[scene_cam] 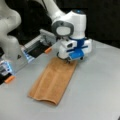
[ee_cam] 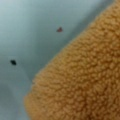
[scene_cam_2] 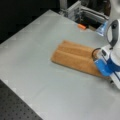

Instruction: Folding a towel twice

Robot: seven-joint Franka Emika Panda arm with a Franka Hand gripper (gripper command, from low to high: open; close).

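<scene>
The fingers [scene_cam: 68,60] are down at the far narrow end of the towel [scene_cam: 53,80], low over the cloth and seemingly touching it, and though the blue and white hand above partly covers them, they are open, not clenched on the fabric. In a front view the fingers [scene_cam_2: 108,76] sit at the towel's [scene_cam_2: 75,58] right end, again mostly covered by the blue housing.

The towel is tan, fuzzy terry cloth, lying as a long narrow strip, already folded over lengthwise: a soft ridge runs along its length, and the near end shows a rolled, doubled edge. It stretches away from the fingers toward the bottom left in a front view, flat on the grey tabletop [scene_cam: 100,87].

In the wrist view the towel [ee_cam: 82,82] fills the lower right, its looped pile close up, with a rounded corner at the bottom left and bare tabletop [ee_cam: 30,30] beyond; the fingers do not show there.

Behind the arm, at the tabletop's edge, lies a metal rail [scene_cam: 37,46] with orange tabs [scene_cam: 48,50].
</scene>
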